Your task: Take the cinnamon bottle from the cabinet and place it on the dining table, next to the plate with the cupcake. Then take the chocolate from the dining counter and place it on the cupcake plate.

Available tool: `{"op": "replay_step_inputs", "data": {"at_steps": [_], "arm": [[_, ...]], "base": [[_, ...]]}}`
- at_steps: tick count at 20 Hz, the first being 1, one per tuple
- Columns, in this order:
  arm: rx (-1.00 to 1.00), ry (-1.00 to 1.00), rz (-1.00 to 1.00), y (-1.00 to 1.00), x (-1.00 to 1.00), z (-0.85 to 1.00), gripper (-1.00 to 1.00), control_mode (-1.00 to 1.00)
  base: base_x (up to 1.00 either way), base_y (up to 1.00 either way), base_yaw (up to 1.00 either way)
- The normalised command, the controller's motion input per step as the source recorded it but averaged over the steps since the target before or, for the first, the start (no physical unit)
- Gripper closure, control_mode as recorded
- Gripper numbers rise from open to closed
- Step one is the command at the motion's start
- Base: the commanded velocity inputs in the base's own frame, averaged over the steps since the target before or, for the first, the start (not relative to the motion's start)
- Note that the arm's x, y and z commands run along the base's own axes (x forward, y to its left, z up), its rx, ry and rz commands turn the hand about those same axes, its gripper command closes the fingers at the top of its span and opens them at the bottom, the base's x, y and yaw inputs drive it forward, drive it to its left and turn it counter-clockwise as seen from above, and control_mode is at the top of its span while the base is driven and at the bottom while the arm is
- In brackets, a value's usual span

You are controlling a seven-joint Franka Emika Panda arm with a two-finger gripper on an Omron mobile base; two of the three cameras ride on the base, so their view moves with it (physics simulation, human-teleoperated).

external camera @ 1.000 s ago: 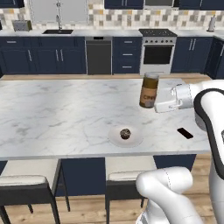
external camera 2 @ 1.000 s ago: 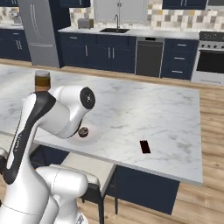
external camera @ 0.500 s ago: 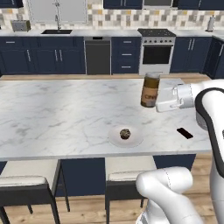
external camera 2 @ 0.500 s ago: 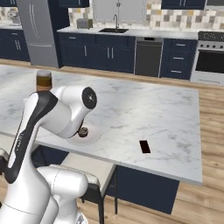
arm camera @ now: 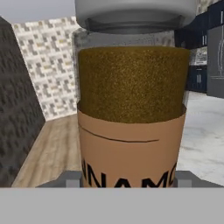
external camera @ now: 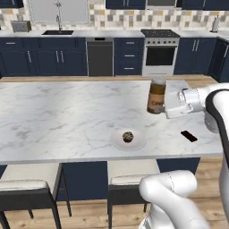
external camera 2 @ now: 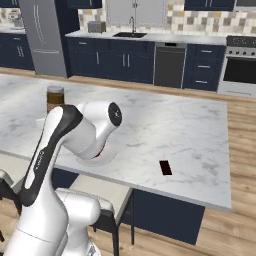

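The cinnamon bottle (external camera: 156, 95), brown with a pale cap and an orange-brown label, stands upright over the right part of the marble dining table (external camera: 53, 116). My gripper (external camera: 162, 105) is shut on its lower body from the right. In the hand view the bottle (arm camera: 131, 96) sits close between the two finger tips of the gripper (arm camera: 127, 176). Whether its base touches the marble I cannot tell. The white plate (external camera: 135, 142) with the dark cupcake (external camera: 128, 136) lies nearer the front edge, down and left of the bottle. The chocolate (external camera: 188, 136) lies flat to the plate's right.
Two stools (external camera: 27, 185) stand under the table's front edge. Navy base cabinets, a dishwasher (external camera: 99, 57) and an oven (external camera: 160, 54) line the far wall across a wooden floor. In the right base view my arm (external camera 2: 80, 132) covers most of the plate.
The bottle and gripper have sunk slightly lower toward the table top and a little to the right. Plate, cupcake and chocolate have not moved.
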Motion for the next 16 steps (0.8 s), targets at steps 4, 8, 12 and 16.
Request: {"op": "replay_step_inputs", "data": {"at_steps": [4, 8, 12, 16], "arm": [[-0.01, -0.01, 0.24, -0.44, 0.12, -0.28, 1.0, -1.0], [-0.05, -0.06, 0.24, -0.41, 0.12, -0.33, 1.0, -1.0], [-0.07, 0.0, 0.07, -0.45, 0.21, -0.45, 1.0, -1.0], [-0.03, 0.0, 0.01, -0.31, 0.38, -0.43, 1.0, -1.0]], "base": [[0.0, 0.0, 0.0], [0.0, 0.0, 0.0], [0.0, 0.0, 0.0], [0.0, 0.0, 0.0]]}}
